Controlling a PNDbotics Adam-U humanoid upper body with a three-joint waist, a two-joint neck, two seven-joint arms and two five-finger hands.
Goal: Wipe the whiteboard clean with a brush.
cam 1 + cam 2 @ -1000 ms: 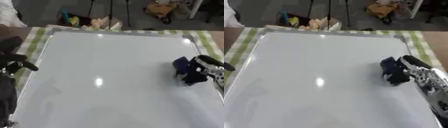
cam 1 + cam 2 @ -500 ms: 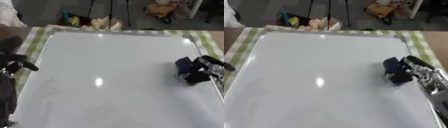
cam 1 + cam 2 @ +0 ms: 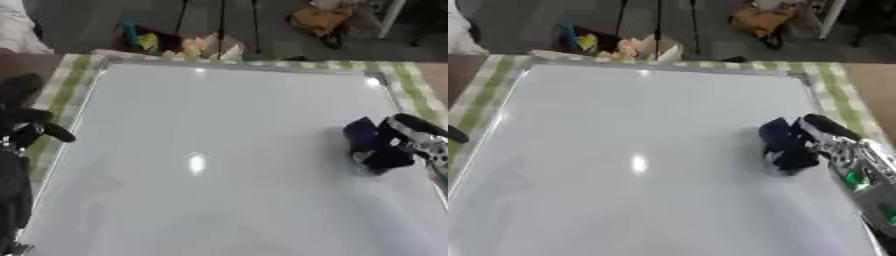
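Note:
A large whiteboard (image 3: 201,125) with a silver frame lies flat and fills most of both views; its surface looks blank apart from a light glare. A dark blue brush (image 3: 782,146) rests on the board near its right edge. My right hand (image 3: 833,145) comes in from the right and has its fingers curled round the brush. At the left edge of the left eye view is my left hand (image 3: 31,131), off the board's left side, fingers curled with nothing in them.
A green checked cloth (image 3: 70,80) lies under the board and shows along its left, far and right sides. Beyond the far edge are the floor, tripod legs and some coloured clutter (image 3: 184,42).
My right hand with the brush has slid slightly toward the board's near edge. The left hand has not moved.

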